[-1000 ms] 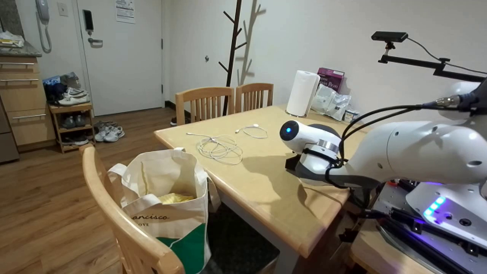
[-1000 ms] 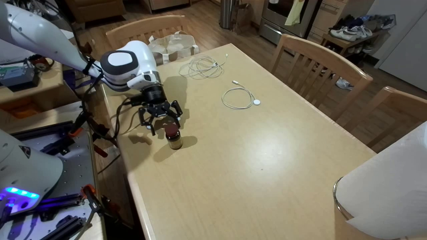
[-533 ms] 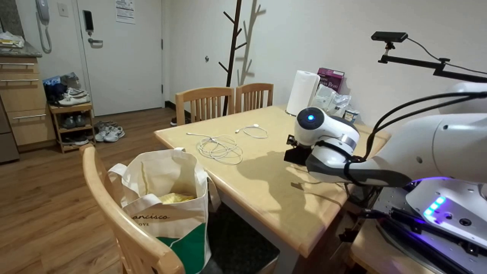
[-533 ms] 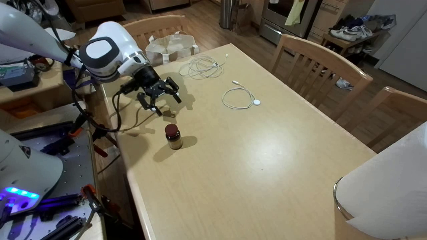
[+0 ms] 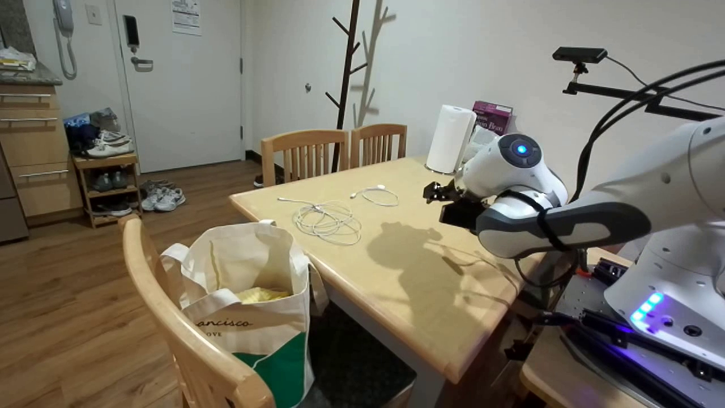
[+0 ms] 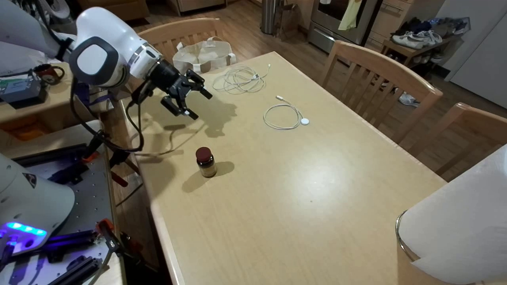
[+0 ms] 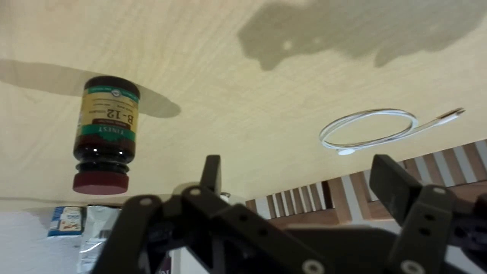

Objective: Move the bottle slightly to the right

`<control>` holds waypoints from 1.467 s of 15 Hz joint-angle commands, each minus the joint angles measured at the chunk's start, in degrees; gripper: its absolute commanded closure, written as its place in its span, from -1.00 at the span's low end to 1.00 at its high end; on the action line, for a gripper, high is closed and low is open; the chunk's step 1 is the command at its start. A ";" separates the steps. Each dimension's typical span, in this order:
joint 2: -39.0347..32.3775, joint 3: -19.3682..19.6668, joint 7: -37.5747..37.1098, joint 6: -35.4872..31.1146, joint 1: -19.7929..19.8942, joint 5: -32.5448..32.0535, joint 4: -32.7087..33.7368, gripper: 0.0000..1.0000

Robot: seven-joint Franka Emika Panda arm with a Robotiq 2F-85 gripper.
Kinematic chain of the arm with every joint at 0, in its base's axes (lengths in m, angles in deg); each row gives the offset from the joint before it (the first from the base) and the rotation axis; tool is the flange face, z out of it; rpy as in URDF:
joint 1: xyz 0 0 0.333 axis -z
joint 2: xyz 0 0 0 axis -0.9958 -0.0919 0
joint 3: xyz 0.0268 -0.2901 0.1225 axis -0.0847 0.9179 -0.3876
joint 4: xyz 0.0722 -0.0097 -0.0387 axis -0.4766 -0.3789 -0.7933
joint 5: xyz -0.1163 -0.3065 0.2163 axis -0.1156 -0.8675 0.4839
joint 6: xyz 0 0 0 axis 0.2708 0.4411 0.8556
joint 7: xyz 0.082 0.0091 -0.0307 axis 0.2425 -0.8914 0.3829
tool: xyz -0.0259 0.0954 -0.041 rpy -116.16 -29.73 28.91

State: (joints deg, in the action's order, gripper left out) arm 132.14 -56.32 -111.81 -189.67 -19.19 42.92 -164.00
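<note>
In an exterior view, the bottle point(image 6: 206, 163) stands upright on the table point(image 6: 317, 229), at six o'clock from the gripper point(image 6: 201, 105), whose fingers point(image 6: 206, 93) gape wide. In an exterior view, a paper roll point(image 5: 451, 139) stands at the gripper's twelve o'clock, a small cable point(image 5: 380, 187) at its nine. In the wrist view, the bottle sits between nine and ten o'clock from the fingers, red cap point(image 7: 101, 183) toward six.

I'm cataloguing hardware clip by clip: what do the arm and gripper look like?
The arm is white and rounded, with dark grey panels, a black round cap with a blue light, and black cables held by black straps. A row of blue lights marks its base. The gripper is black, with two jointed fingers and pale round spots.
</note>
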 commanded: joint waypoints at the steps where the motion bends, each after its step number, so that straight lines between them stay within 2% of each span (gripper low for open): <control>1: -11.50 -2.59 10.53 -10.07 0.74 2.29 -2.72 -1.00; 3: -15.58 -5.36 14.07 -15.97 2.06 1.43 -2.77 -1.00; 5: -19.78 -9.48 16.84 -22.41 5.01 -0.42 -2.30 -1.00; 7: -23.40 -15.03 17.91 -30.06 9.68 -4.12 -1.79 -1.00; 9: -26.03 -21.11 15.89 -38.38 15.87 -11.79 -2.15 -1.00; 10: -22.07 -15.15 11.55 -31.89 8.61 -16.75 -0.06 -1.00; 11: -23.63 -15.86 11.78 -32.08 10.74 -21.42 0.34 -1.00; 13: -24.87 -12.59 11.98 -30.99 9.20 -28.84 1.96 -1.00; 16: -28.19 -7.69 15.93 -30.67 6.52 -34.96 4.16 -1.00; 19: -37.10 -6.29 18.13 -30.64 9.23 -43.83 5.24 -1.00; 20: -39.31 -6.03 15.46 -30.65 10.64 -49.45 5.23 -1.00; 22: -44.61 -8.73 14.28 -30.35 16.14 -58.29 3.69 -1.00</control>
State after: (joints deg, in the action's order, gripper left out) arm 98.83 -62.08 -98.42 -220.00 -10.11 -4.29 -157.17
